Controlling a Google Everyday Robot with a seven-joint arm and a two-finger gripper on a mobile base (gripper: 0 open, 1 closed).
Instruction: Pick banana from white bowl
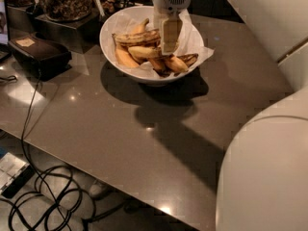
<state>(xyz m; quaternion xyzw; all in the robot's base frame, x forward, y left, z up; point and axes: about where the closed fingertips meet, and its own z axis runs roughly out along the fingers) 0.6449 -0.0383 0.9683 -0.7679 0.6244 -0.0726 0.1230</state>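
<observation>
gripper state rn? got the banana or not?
Gripper: down inside the white bowl, at the right end of the banana; open, closed or holding cannot be told.

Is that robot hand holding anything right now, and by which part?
It cannot be told. The gripper is low over the white bowl, at the right end of the banana, but no firm hold shows.

A pale gripper [168, 48] hangs inside the glossy round white bowl [108, 49]. It sits at one end of the long brown-streaked yellow banana [135, 37].
</observation>
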